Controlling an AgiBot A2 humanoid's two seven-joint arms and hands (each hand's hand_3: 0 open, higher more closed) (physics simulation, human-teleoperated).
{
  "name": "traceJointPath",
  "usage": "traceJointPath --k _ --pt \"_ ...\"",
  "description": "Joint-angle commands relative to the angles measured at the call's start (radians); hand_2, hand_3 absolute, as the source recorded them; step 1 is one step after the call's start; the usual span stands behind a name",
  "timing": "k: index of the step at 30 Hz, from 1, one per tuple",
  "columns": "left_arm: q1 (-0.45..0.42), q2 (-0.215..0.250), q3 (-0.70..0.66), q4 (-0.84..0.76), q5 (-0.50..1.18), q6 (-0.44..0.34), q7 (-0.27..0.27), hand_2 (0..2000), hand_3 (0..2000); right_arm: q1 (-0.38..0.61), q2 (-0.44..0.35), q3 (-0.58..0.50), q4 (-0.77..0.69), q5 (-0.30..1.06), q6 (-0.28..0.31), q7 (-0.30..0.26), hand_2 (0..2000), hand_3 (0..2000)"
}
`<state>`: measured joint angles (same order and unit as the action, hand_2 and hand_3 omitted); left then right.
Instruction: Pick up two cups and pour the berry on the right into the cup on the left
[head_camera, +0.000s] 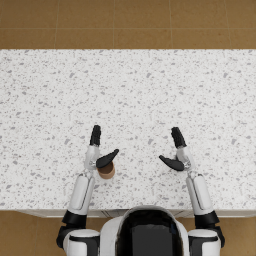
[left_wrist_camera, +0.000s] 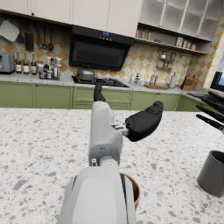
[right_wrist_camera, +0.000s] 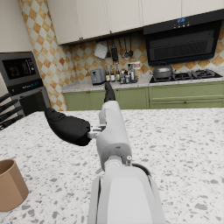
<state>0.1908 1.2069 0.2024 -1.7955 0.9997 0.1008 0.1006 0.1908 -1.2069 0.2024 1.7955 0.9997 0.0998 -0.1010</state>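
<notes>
Speckled white counter bears a brown cup (head_camera: 106, 171) beneath the spread, empty left hand (head_camera: 100, 150).

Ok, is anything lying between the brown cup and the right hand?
Nothing. In the head view the countertop between the brown cup and the right hand is bare speckled stone.

The head camera looks steeply down on the speckled counter (head_camera: 130, 90). Each wrist camera looks low along its forearm toward kitchen cabinets; both seemingly share the stove hood (left_wrist_camera: 99, 50).
</notes>
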Motion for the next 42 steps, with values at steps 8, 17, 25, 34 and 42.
traceJointPath --k 8,17,25,34,42 --pt "0.0 0.0 0.0 0.0 0.0 0.0 0.0 0 0 0.0 0.0 0.0 0.0 0.0 0.0 0.0 0 0" --pt "-0.032 -0.011 0.012 -0.029 0.0 -0.049 -0.049 0 0 -0.036 0.013 -0.015 0.059 0.0 -0.048 0.049 0 0" --pt "-0.195 -0.064 -0.083 -0.133 0.093 -0.097 -0.097 0 0 -0.177 0.037 -0.16 0.103 0.062 -0.096 0.097 0 0" --pt "-0.318 -0.084 -0.109 -0.14 0.228 -0.101 -0.1 0 0 -0.254 0.027 -0.218 0.101 0.197 -0.1 0.101 0 0" --pt "-0.401 -0.099 -0.107 -0.125 0.235 -0.101 -0.101 0 0 -0.354 0.015 -0.283 0.09 0.204 -0.1 0.101 0 0"
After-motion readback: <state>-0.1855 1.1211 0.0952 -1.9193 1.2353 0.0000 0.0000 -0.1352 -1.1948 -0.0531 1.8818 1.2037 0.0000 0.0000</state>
